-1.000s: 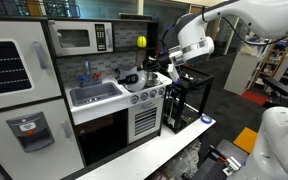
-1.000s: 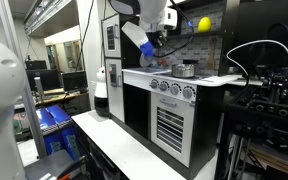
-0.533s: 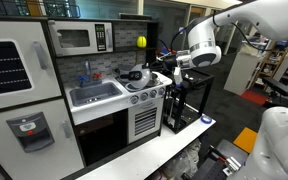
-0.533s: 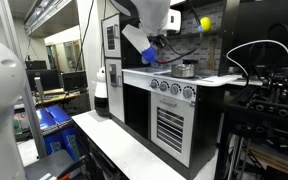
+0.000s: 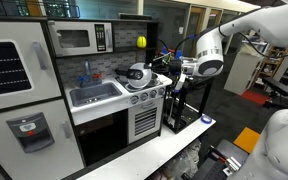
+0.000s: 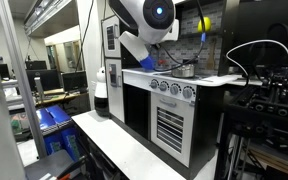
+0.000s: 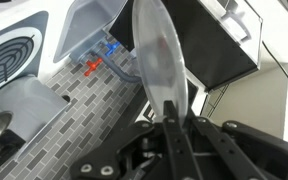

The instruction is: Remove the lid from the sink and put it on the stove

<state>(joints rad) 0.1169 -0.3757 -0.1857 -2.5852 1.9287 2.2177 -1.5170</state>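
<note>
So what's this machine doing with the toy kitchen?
A robot arm is working at a play kitchen. In the wrist view its fingers look closed on a small grey lid, held edge-on in the air. The lid is out of the sink and up near the stove, but not yet set down. A shiny silver pot sits on the stove top.

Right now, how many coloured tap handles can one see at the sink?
2. In the wrist view, the red handle and the blue handle stand side by side between the sink and the brick wall. The held lid may hide others.
</note>
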